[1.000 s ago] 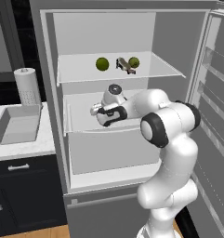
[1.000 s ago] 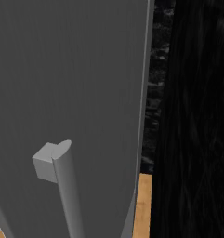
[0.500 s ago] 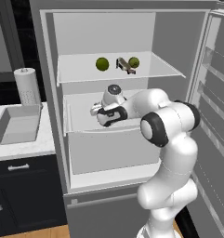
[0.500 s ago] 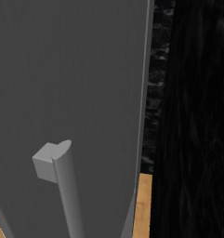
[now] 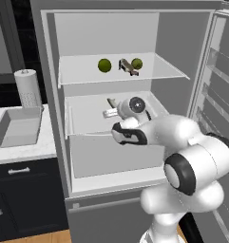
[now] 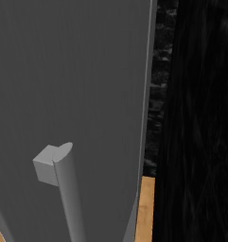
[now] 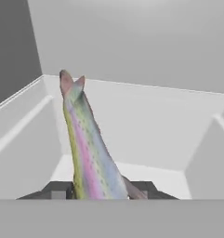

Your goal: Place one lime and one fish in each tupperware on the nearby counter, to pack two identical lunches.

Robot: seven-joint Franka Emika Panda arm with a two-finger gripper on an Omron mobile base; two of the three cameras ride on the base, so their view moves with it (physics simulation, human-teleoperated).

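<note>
Fish [image 7: 88, 158] sits clamped between the fingers [image 7: 102, 190] in the hand view, tail pointing away toward the back wall of the fridge [image 5: 111, 33]. From the left base view the arm reaches onto the fridge's middle shelf [image 5: 87, 111], where the fish [image 5: 110, 110] shows as a pale sliver beside the wrist. On the shelf above lie two limes [image 5: 104, 65] with what looks like a second fish [image 5: 128, 67] between them, though it is small and hard to read. Left of the fridge, on the worktop [image 5: 25, 152], stands an open grey tupperware [image 5: 18, 130], with a paper towel roll [image 5: 28, 88] behind it.
</note>
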